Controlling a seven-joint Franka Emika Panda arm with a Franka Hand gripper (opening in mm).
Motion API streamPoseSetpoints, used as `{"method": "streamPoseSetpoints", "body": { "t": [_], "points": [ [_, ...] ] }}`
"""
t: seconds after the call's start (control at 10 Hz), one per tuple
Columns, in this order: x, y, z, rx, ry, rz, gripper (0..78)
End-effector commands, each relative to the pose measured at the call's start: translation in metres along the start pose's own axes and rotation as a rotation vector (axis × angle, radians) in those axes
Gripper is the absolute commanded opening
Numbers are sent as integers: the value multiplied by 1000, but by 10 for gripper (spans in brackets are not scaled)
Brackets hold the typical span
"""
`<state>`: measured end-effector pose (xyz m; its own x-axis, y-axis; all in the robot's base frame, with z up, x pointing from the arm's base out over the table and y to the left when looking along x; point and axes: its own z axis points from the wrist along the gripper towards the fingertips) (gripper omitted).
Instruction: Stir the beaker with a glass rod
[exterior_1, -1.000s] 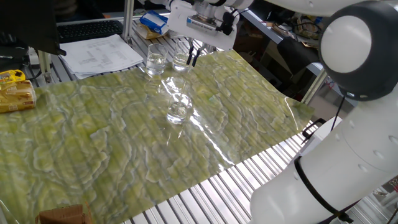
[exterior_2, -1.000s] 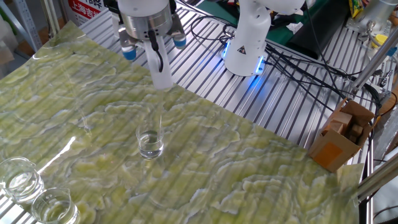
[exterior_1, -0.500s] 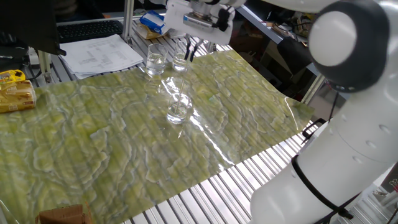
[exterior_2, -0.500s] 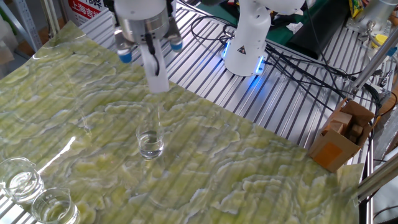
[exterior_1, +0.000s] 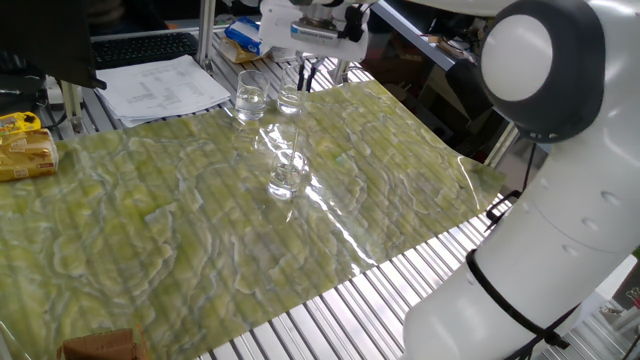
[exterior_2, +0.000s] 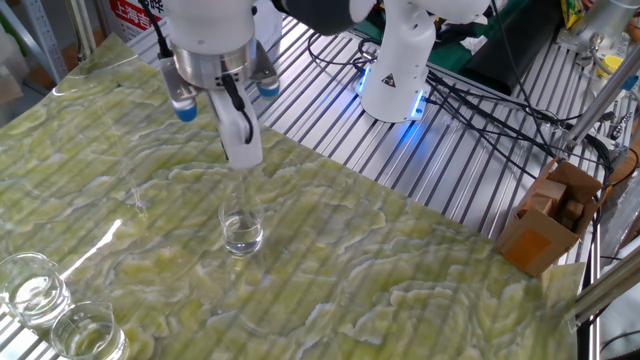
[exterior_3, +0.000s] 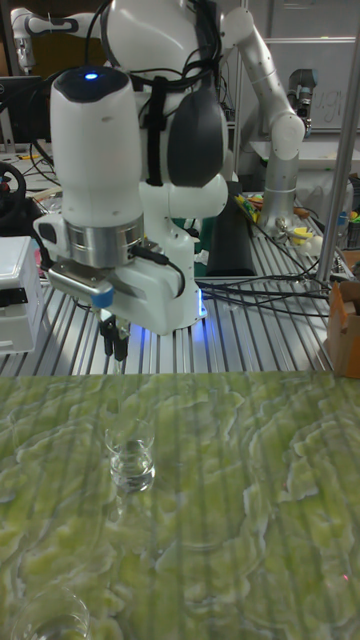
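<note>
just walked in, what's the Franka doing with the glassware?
The gripper hangs above the beaker in the middle of the green mat, jaws shut on the glass rod. The rod slants down into the beaker, which holds a little clear liquid: this is the stirring stage. Two other beakers stand at the mat's edge, untouched.

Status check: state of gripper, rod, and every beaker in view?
gripper: shut on the glass rod, above the beaker.
glass rod: held nearly upright, lower end inside the beaker.
beaker: upright on the green mat, a little clear liquid in it.
two other beakers: upright, side by side at the mat's edge, untouched.
</note>
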<state>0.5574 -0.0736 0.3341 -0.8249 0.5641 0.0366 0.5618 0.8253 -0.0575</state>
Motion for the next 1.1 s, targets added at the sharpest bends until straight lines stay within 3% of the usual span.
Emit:
{"method": "streamPoseSetpoints", "body": {
  "t": [0.1, 0.4, 0.5, 0.7, 0.9, 1.1],
  "points": [
    [12, -7, 0, 10, -7, -9, 12],
    [32, -18, 6, 18, 0, -3, 12],
    [33, -18, 6, 18, 1, 0, 12],
    [27, -10, -3, -58, 52, 120, 12],
    [20, -5, -7, -101, 81, 169, 12],
    [17, -3, -6, -97, 73, 170, 12]
  ]
}}
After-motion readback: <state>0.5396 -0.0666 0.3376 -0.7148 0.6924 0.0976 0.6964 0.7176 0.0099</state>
